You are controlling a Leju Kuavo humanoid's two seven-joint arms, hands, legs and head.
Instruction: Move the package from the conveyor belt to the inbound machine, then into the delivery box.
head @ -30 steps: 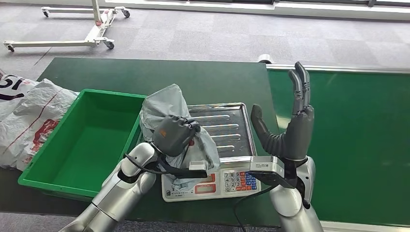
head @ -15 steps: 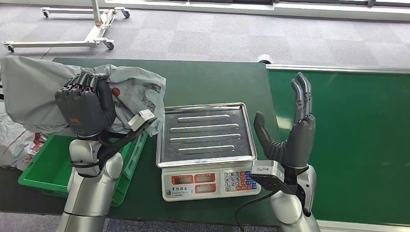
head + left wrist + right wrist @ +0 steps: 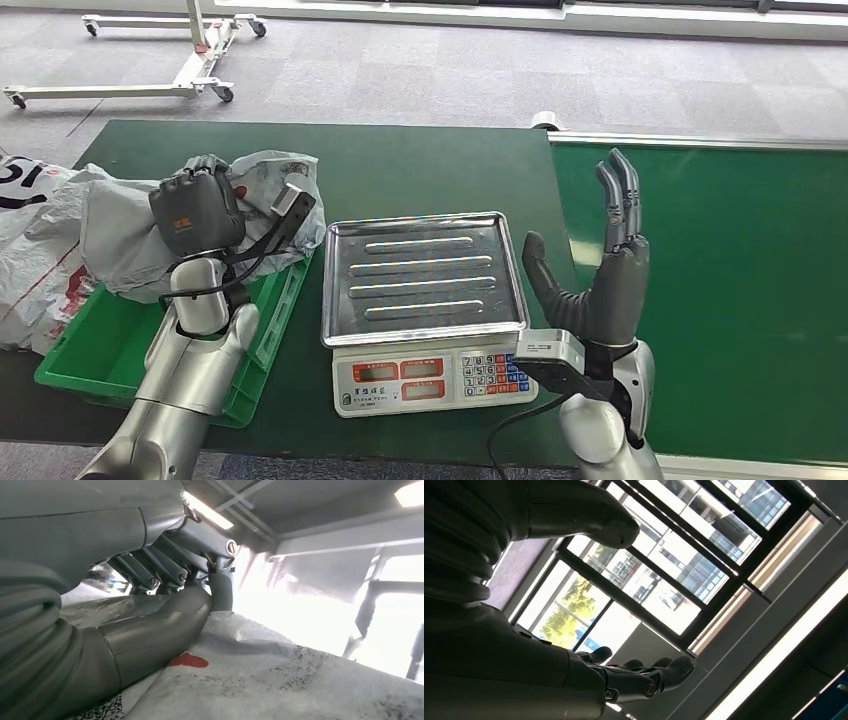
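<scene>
Left hand (image 3: pixel 195 210) grasps grey package (image 3: pixel 120 245) above green bin (image 3: pixel 70 350) (scale (image 3: pixel 425 300) alongside); right hand (image 3: pixel 605 280) upright, fingers spread, empty.

Grey carpet tiles (image 3: pixel 420 75) covered the floor beyond the table, laid in squares of slightly differing shades. At the far left stood a white wheeled frame (image 3: pixel 190 55) on small castors (its upper part ran out of the picture). A pale strip (image 3: pixel 600 15) ran along the base of the far wall. From the right wrist view, tall windows (image 3: pixel 664 575) with dark frames let in bright daylight, with green foliage (image 3: pixel 561 617) and a building outside. A long ceiling light (image 3: pixel 774 650) glowed along a grey ceiling.
</scene>
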